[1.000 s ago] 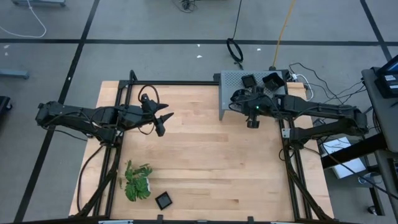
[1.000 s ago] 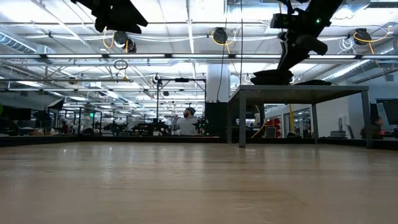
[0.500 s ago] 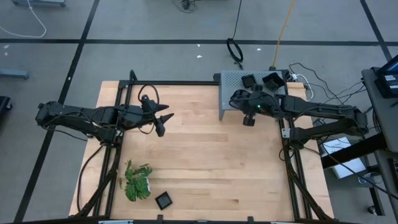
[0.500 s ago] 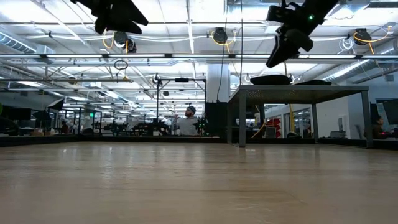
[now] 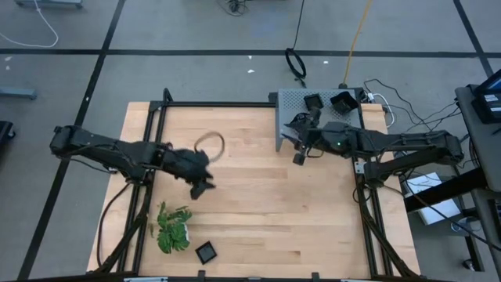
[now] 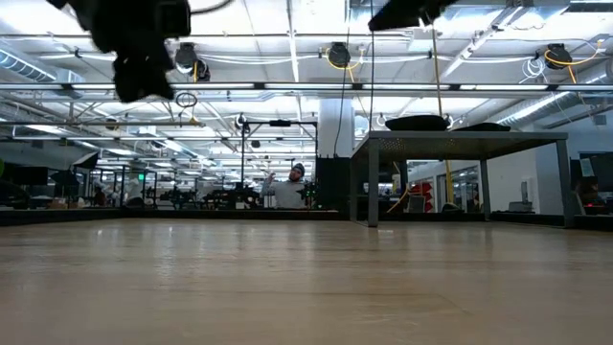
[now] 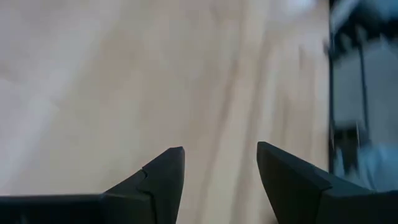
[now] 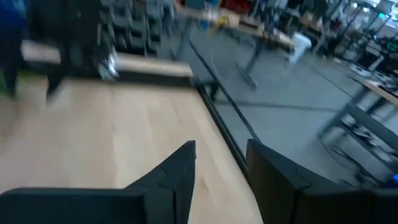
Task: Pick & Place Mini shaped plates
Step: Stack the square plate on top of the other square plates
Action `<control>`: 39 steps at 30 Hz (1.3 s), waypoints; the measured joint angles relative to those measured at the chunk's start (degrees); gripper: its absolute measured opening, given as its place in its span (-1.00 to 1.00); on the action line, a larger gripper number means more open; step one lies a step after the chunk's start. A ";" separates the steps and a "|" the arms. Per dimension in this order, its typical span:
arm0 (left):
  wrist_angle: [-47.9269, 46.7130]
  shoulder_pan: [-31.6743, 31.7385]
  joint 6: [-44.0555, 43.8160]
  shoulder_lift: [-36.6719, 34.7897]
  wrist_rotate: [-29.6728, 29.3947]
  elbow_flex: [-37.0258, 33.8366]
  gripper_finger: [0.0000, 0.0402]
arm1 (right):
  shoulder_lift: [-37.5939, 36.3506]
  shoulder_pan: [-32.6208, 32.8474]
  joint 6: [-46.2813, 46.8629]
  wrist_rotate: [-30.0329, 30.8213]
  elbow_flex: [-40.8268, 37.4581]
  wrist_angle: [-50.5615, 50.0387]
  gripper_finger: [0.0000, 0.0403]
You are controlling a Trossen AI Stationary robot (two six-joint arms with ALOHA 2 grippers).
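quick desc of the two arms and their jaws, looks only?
Both arms are dark, slim and jointed, with black cables looped alongside. The left gripper and right gripper each end in two black, wedge-shaped jaws. A small green light glows on the right arm.

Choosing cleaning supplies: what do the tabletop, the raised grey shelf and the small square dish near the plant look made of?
Tabletop: pale wood planks, matte, grain lines visible. Raised shelf: apparently grey perforated metal, dotted with holes. Square dish: black; ceramic or plastic, cannot tell.

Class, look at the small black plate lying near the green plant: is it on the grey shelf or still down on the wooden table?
On the table: the small black plate lies on the wood beside the green plant, far from the grey shelf.
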 joint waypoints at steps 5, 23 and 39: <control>0.82 -4.42 5.13 7.10 8.42 -1.17 0.02 | 0.00 2.97 5.47 1.34 0.00 4.99 -0.35; 29.79 -23.38 25.16 27.78 4.99 0.63 0.02 | 0.85 9.35 5.71 6.05 0.02 1.87 -0.36; 4.02 -25.93 33.30 44.06 3.36 18.98 0.02 | 0.90 9.39 5.79 5.83 0.02 -7.24 -0.36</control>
